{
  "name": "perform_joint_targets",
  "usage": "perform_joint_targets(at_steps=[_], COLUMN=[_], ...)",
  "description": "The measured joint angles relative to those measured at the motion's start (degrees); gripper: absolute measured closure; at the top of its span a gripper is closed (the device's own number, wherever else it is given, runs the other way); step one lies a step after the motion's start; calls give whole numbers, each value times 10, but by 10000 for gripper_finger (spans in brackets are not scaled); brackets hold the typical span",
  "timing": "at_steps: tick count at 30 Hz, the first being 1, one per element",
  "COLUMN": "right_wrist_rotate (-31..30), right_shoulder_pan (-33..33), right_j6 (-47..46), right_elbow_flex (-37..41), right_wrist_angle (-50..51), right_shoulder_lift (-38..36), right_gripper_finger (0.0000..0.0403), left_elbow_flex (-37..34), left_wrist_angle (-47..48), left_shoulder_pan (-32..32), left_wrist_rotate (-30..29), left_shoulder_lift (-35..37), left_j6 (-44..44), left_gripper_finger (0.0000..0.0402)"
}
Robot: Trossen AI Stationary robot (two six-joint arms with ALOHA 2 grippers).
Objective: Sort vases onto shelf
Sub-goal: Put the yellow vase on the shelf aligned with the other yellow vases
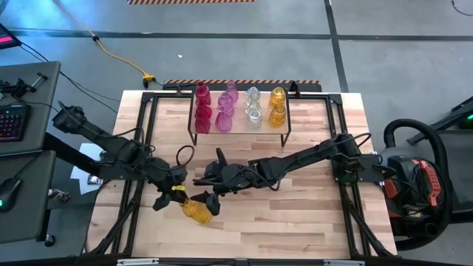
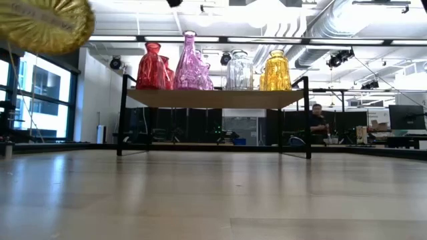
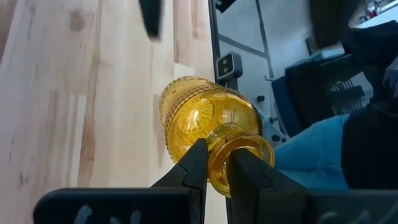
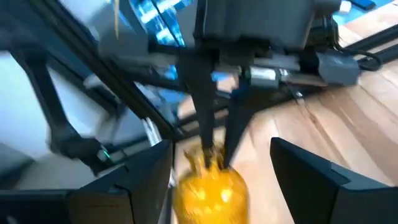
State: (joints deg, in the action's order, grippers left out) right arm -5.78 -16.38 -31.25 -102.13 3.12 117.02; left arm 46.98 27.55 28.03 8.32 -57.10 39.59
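A yellow glass vase (image 1: 197, 210) hangs over the near left of the table with my left gripper (image 1: 179, 195) shut on it; in the low view this vase (image 2: 40, 23) is high above the tabletop. My right gripper (image 4: 214, 180) is open, a finger on each side of the vase's body (image 4: 208, 190), with a gap showing on both sides. The shelf (image 1: 240, 120) stands at the far middle on thin black legs. On its plank (image 2: 213, 99) stand red (image 1: 202, 107), pink (image 1: 225, 111), clear (image 1: 253, 107) and yellow (image 1: 277, 107) vases. My left gripper pinches the yellow vase's rim between its two fingers (image 3: 194, 167), one inside the mouth and one outside. The fingers come slanting down from the table's left and grip the rim. The vase is lifted clear of the table, tilted, with its round body (image 3: 202, 115) pointing away from the gripper.
Black metal frame rails (image 1: 144, 148) run along the table's left and right sides. A keyboard (image 1: 11, 122) and cables lie on a side desk at the left. A person (image 2: 319, 123) sits far off in the room behind the shelf.
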Motion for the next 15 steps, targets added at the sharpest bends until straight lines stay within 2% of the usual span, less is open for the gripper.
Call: perform_joint_targets(at_steps=[7, 15], right_wrist_rotate=[8, 90], right_shoulder_pan=[3, 7], right_j6=[-24, -28], right_elbow_flex=[0, 0], right_wrist_angle=[-24, -24], right_shoulder_lift=[0, 0], right_gripper_finger=[146, 144], left_elbow_flex=[0, 0], left_wrist_angle=[-5, -5], left_shoulder_pan=[0, 0], left_wrist_rotate=[0, 0], left_shoulder_lift=[0, 0], left_j6=[-5, -8], left_gripper_finger=[371, 371])
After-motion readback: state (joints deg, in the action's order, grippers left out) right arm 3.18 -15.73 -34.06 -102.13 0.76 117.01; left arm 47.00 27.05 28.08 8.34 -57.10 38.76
